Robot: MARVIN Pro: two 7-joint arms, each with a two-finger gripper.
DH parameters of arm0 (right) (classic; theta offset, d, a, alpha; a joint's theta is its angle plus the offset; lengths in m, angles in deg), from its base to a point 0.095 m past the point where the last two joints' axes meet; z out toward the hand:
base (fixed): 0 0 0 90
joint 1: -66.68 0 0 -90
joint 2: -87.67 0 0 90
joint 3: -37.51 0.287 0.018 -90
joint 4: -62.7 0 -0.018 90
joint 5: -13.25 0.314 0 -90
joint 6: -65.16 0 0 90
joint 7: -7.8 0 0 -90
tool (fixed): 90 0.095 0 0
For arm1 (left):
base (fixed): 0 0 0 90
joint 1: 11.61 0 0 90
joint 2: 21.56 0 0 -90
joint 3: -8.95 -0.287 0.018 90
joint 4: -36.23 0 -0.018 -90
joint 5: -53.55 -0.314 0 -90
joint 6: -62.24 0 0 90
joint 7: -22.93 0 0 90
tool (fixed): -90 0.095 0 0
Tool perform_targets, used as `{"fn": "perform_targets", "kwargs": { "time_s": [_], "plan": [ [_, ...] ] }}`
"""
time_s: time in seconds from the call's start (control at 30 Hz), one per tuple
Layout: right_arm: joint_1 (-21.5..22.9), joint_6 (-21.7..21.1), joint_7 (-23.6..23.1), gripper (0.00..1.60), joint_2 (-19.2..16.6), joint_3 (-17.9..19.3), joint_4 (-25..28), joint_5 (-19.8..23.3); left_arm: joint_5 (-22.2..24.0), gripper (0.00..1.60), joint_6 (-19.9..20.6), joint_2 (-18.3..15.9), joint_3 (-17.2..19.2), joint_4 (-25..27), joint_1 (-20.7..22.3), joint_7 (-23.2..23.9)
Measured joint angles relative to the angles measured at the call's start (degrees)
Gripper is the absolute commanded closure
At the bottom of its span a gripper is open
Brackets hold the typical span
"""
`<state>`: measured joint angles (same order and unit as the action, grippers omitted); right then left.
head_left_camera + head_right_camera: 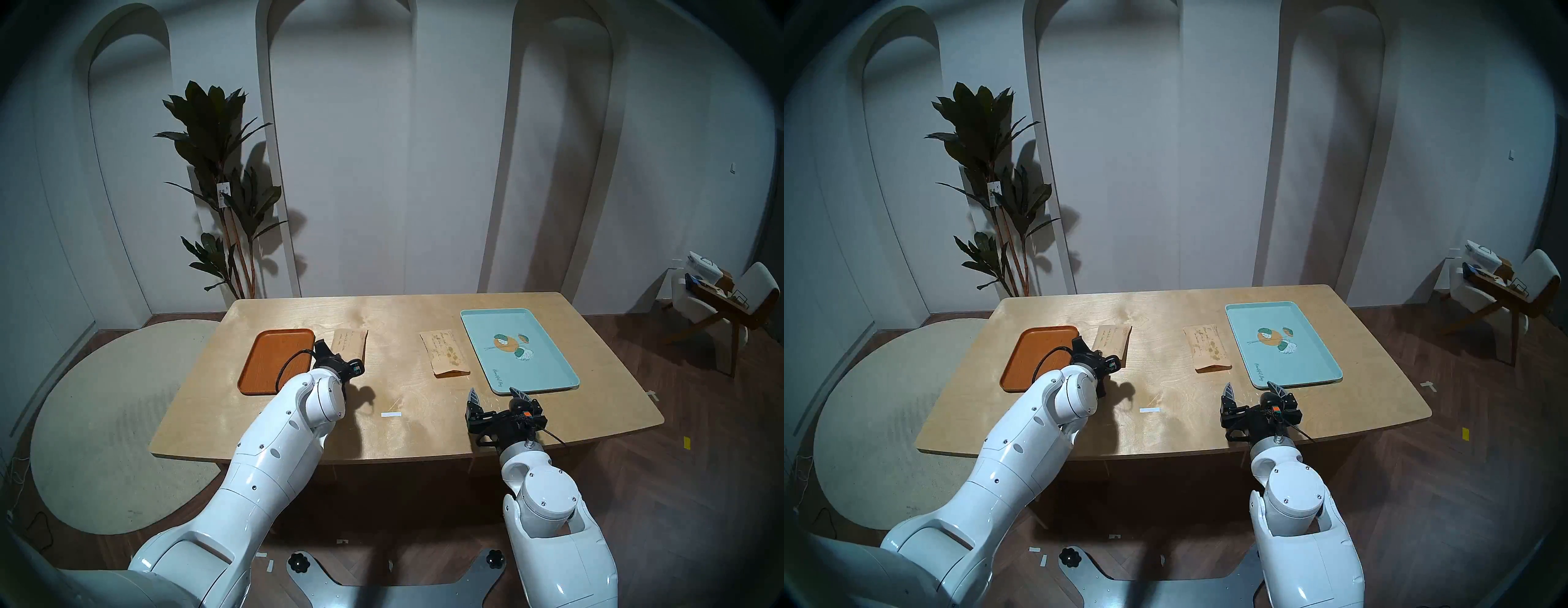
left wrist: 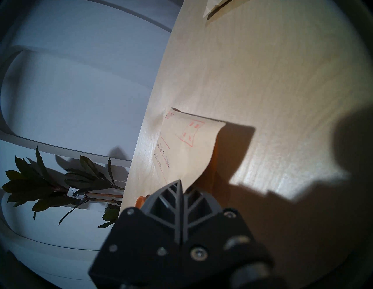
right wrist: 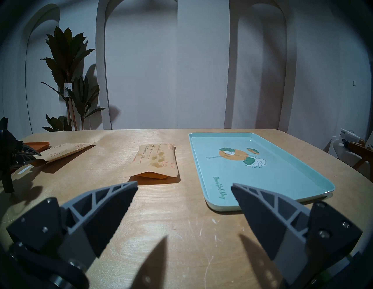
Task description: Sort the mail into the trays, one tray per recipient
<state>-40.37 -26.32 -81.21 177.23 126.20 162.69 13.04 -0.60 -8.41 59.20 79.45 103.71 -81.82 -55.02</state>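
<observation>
My left gripper [image 1: 329, 354] is shut on the near end of a plain tan envelope [image 1: 351, 342] with handwritten lines, just right of the orange-brown tray [image 1: 271, 361]. The wrist view shows the shut fingers [image 2: 175, 193] pinching the curled envelope [image 2: 185, 149], its near end raised off the table. A second envelope [image 1: 443, 352] with brownish leaf marks lies flat left of the pale turquoise tray [image 1: 479, 335]. My right gripper [image 1: 496, 394] is open and empty, low over the table before that tray's near corner. Both trays are empty.
A white tape strip [image 1: 390, 414] lies on the wooden table [image 1: 403, 437] between my arms. A tall potted plant [image 1: 225, 191] stands behind the table's far left corner. A chair [image 1: 721, 305] with clutter stands off to the right.
</observation>
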Motion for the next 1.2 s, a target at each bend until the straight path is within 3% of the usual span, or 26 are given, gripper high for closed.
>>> {"fn": "perform_targets", "kwargs": {
  "time_s": [0.63,0.83,1.2],
  "plan": [
    [0.0,0.0,0.0,0.0,0.0,0.0,-0.1,0.0,-1.1,1.6,-0.9,0.8,2.5,2.0,3.5,-6.8],
    [0.0,0.0,0.0,0.0,0.0,0.0,-0.1,0.0,-1.3,1.6,0.2,0.2,3.5,5.8,1.8,-6.8],
    [0.0,0.0,0.0,0.0,0.0,0.0,0.0,0.0,-0.8,1.6,3.6,-2.9,7.1,14.0,-5.8,-4.5]
  ]
}}
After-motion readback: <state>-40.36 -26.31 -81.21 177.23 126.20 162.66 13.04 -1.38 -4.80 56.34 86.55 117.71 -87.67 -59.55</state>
